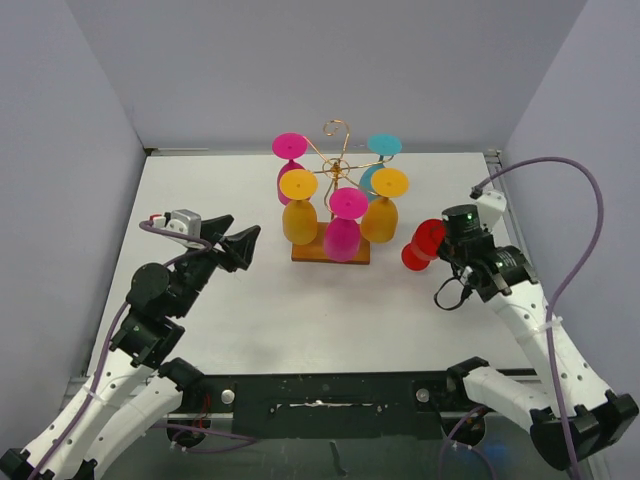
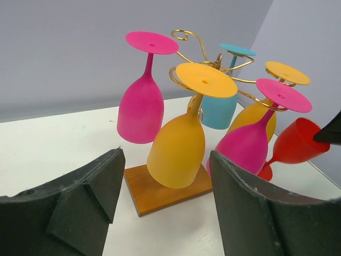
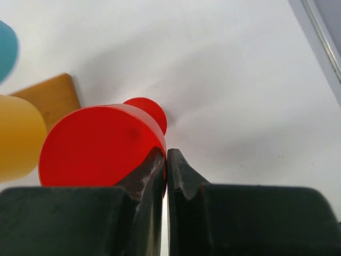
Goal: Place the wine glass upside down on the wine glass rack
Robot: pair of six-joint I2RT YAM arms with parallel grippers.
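The gold wire wine glass rack (image 1: pixel 340 160) stands on its wooden base (image 2: pixel 165 192) at the table's back middle. Several glasses hang on it upside down: two pink, two orange, one teal. My right gripper (image 1: pixel 442 250) is shut on the rim wall of a red wine glass (image 1: pixel 421 245), holding it tilted just right of the rack. In the right wrist view the red glass (image 3: pixel 101 146) sits left of the closed gripper (image 3: pixel 166 156), its foot pointing away. My left gripper (image 1: pixel 240 248) is open and empty, left of the rack; its gripper (image 2: pixel 166 156) faces the base.
The rack's base also shows in the right wrist view (image 3: pixel 50 96), beside an orange glass (image 3: pixel 18 136). The red glass (image 2: pixel 295 144) shows at the right in the left wrist view. Grey walls enclose the white table (image 1: pixel 300 310) on three sides.
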